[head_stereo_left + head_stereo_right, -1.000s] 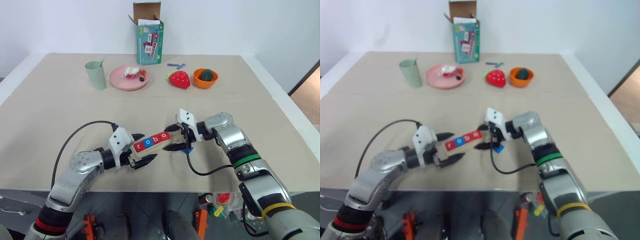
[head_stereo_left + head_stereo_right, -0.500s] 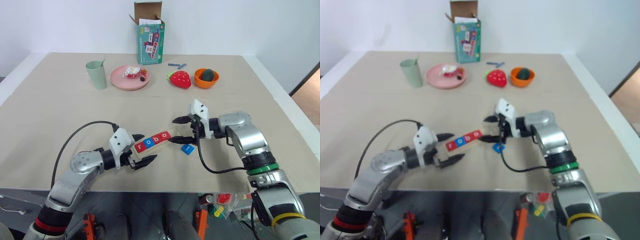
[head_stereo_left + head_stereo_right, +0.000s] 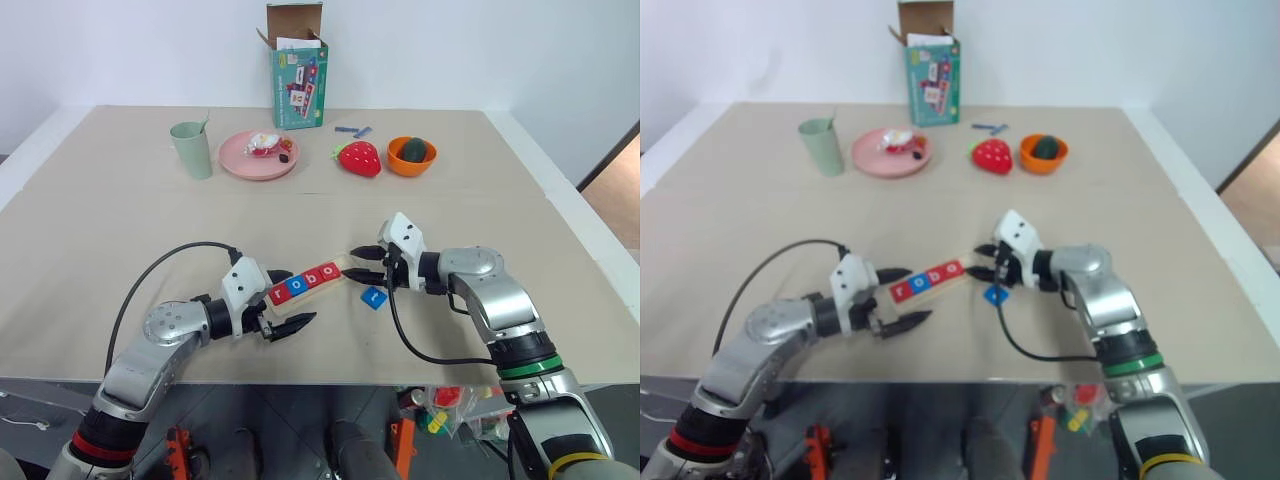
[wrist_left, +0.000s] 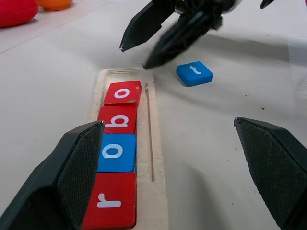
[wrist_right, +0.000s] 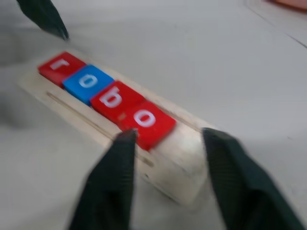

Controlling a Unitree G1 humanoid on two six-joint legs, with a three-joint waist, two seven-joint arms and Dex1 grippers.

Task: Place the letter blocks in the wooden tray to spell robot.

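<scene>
The wooden tray (image 3: 343,268) lies slanted near the table's front edge. It holds four letter blocks (image 3: 304,278) that read r, o, b, o. A blue t block (image 3: 374,297) lies flat on the table, just right of the tray. My left gripper (image 3: 290,298) is open, one finger on each side of the tray's left end (image 4: 160,201). My right gripper (image 3: 363,266) is at the tray's right end (image 5: 180,179), above the t block (image 4: 194,73). Its fingers (image 5: 112,182) are a little apart with nothing between them.
Along the back stand a green cup (image 3: 192,148), a pink plate (image 3: 240,160), a green box (image 3: 298,70), a toy strawberry (image 3: 360,158) and an orange bowl (image 3: 411,160). Small blue pieces (image 3: 352,130) lie near the box. The table's front edge runs beneath my arms.
My right gripper's fingers have drawn much closer together and its wrist has swung right, leaving the blue t block uncovered. The left gripper and the tray have stayed put.
</scene>
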